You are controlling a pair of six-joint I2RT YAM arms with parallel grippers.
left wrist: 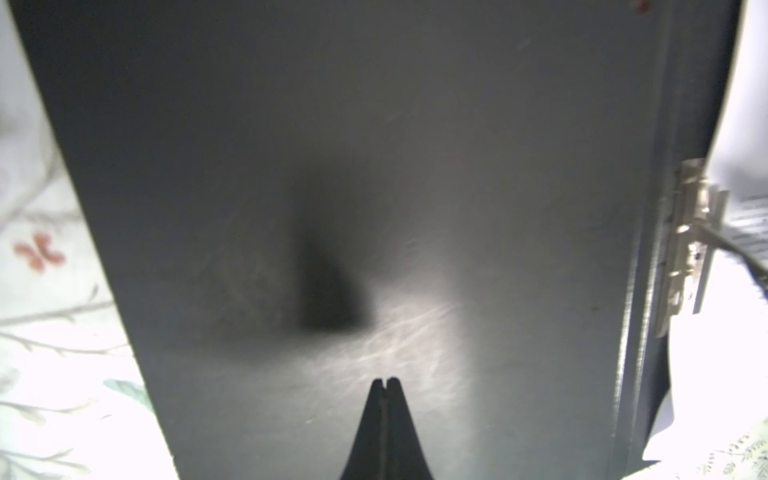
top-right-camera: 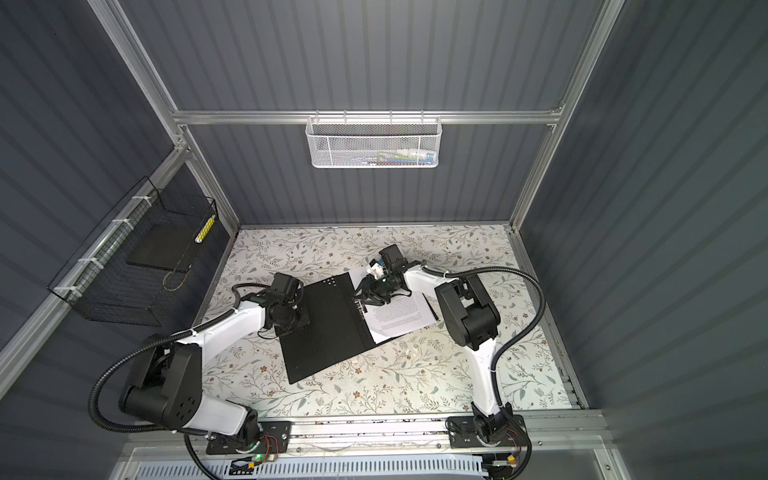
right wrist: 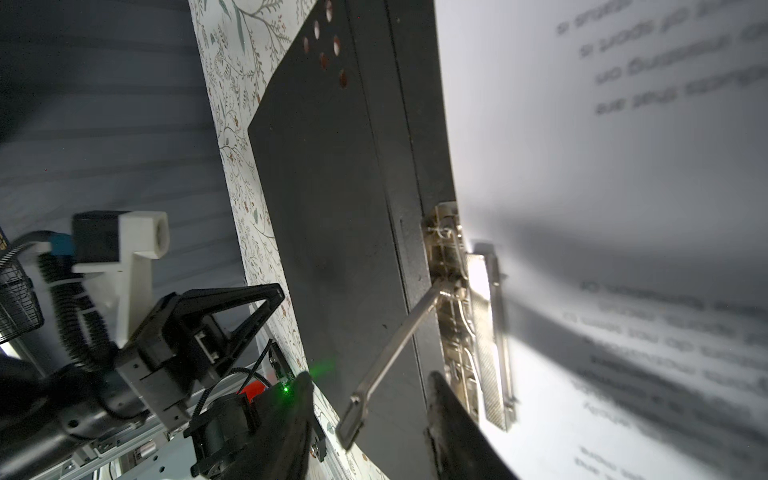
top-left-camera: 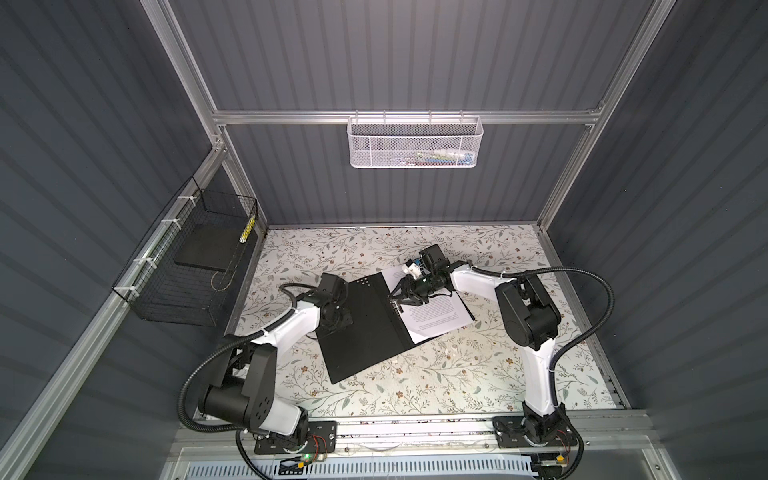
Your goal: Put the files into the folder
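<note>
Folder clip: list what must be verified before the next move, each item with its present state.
1. Folder lies open on the table, black inside up: ok.
2. Files lie on the half by the right arm, edge at the clip: ok.
3. Clip lever raised off the spine: ok.
4. Right hand open, lever between its jaws, not gripped: ok.
5. Left hand shut over the bare cover: ok. Whether it presses down: cannot tell.
6. Files squared with the cover beneath them: cannot tell.
</note>
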